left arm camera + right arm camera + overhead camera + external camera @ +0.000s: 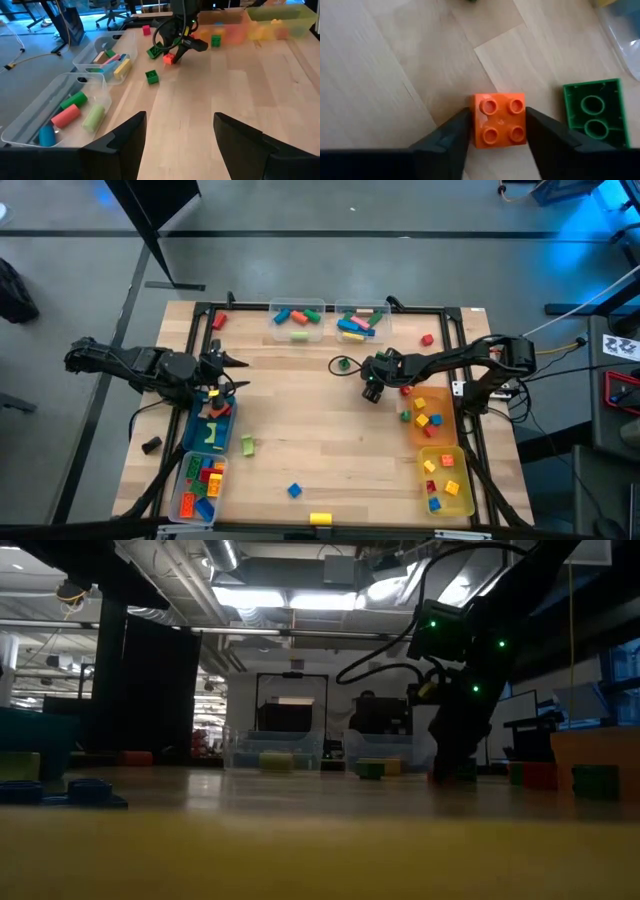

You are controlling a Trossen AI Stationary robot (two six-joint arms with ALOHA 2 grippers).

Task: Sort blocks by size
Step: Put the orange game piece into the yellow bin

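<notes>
Orange, four-studded, the block (499, 120) sits between your right gripper (497, 131) fingers near the table's (300, 430) right side, both pads closing on it. Left gripper (179, 131) hangs open over the blue bin (196, 434). Bins are part-filled; loose blocks (293, 490) remain.

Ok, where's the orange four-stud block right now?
The orange block sits on the table between the right gripper fingers, beside an overturned green block, right of centre near the orange bin.
</notes>
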